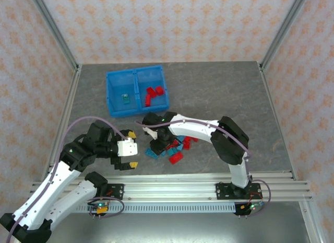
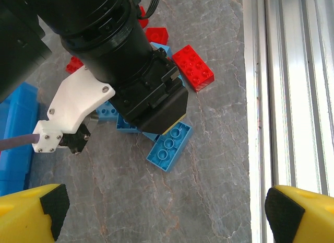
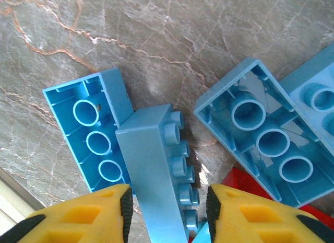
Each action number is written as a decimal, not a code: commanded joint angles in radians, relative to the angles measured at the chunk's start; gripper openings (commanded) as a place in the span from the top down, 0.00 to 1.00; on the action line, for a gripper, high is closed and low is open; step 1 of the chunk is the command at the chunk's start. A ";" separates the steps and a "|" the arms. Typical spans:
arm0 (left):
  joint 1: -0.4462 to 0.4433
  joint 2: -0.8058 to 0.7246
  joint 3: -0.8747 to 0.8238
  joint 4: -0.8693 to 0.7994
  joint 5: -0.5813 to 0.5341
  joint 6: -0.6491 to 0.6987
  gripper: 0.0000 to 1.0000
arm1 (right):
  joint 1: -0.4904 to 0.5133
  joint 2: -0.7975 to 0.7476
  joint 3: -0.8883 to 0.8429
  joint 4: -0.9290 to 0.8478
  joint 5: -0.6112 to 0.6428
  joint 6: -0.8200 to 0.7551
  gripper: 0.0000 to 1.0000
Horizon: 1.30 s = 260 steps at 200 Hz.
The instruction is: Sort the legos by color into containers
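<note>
Legos [image 1: 180, 145] sit in a loose red and light-blue pile on the worktop [image 1: 219, 91], near the bin [image 1: 110, 104], just off its front right corner on the arm-base side. The bin is bright blue, with two compartments side by side. The left compartment [image 1: 117, 86] holds one teal brick [image 1: 126, 99]. The right compartment [image 1: 154, 78] holds several red bricks [image 1: 153, 94] bunched together.

The right claw [image 1: 156, 147] is down on the bin-side edge of the pile. In the right wrist view the right claw [image 3: 167, 211] straddles a light blue brick [image 3: 151, 164] lying on its side, studs toward one yellow finger. The pads sit very close to the brick on both sides, and I can't tell whether they clamp it or are just around it. An upturned brick [image 3: 88, 133], hollow side up, touches its smooth side. A second upturned brick [image 3: 266, 143] lies apart on the stud side, with a red corner [image 3: 245, 183] showing just beside it.

The left claw [image 1: 132, 149] hangs over bare worktop straight out from the bin's front wall, well apart from the bin and just beside the pile. It is released, yellow tips spread wide, nothing between them. The left wrist view shows the left claw [image 2: 167, 217] facing the pile: a blue brick with its underside up [image 2: 168, 146] at the right arm's black head, and a red studs-up brick [image 2: 193, 68] beyond it.
</note>
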 commanded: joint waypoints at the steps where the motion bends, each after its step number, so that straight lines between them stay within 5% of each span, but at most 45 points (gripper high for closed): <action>1: -0.004 -0.009 -0.017 0.036 0.020 0.008 0.00 | 0.015 0.055 0.007 -0.045 0.052 -0.018 0.57; 35: -0.005 -0.010 -0.026 0.045 0.023 0.008 0.00 | 0.017 0.077 0.020 -0.036 0.057 -0.014 0.57; 62: -0.004 -0.017 -0.029 0.046 0.020 0.009 0.00 | 0.017 0.064 0.016 -0.019 0.117 -0.006 0.70; 99: -0.004 -0.024 -0.040 0.055 0.020 0.007 0.00 | 0.017 0.034 0.015 -0.018 0.172 -0.010 0.74; 190: -0.005 -0.048 -0.055 0.089 0.010 -0.011 0.00 | -0.052 -0.159 -0.021 0.131 0.038 0.084 0.75; 260: -0.005 -0.192 -0.170 0.386 -0.199 -0.193 0.00 | -0.139 -0.204 0.092 0.305 0.172 0.146 0.74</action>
